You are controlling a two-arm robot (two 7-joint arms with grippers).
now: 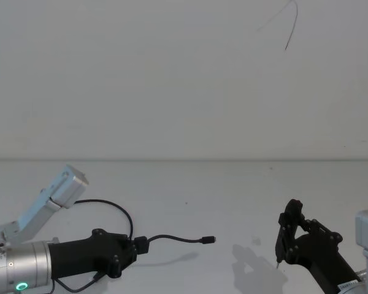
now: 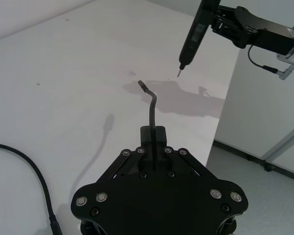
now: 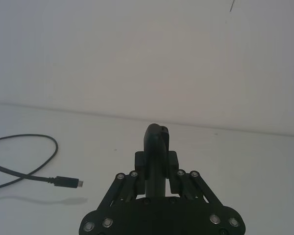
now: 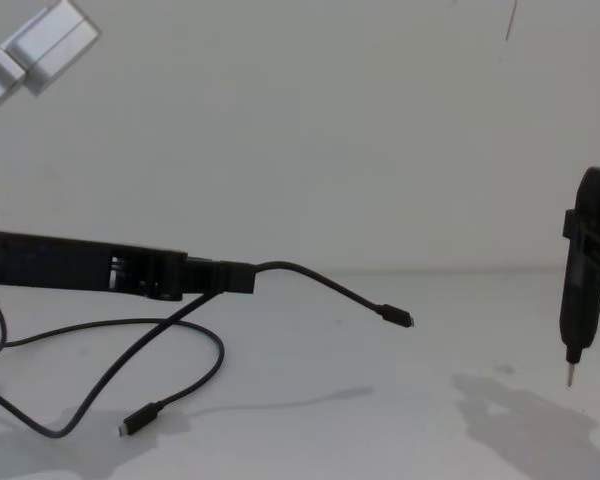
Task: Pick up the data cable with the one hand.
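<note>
In the head view the left gripper (image 1: 140, 244) is reaching over the table's (image 1: 190, 184) near left part, its jaws pinching the cable (image 1: 175, 237). The chest view is showing what that view does not: one plug (image 4: 398, 317) is hanging in the air, while the other is lying low near the front edge. In the right wrist view the right gripper (image 3: 157, 165) is clamping a pen-like tool (image 3: 156, 133).

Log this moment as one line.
left gripper: shut on data cable, plug end off table | right gripper: shut on pen tool, parked right
</note>
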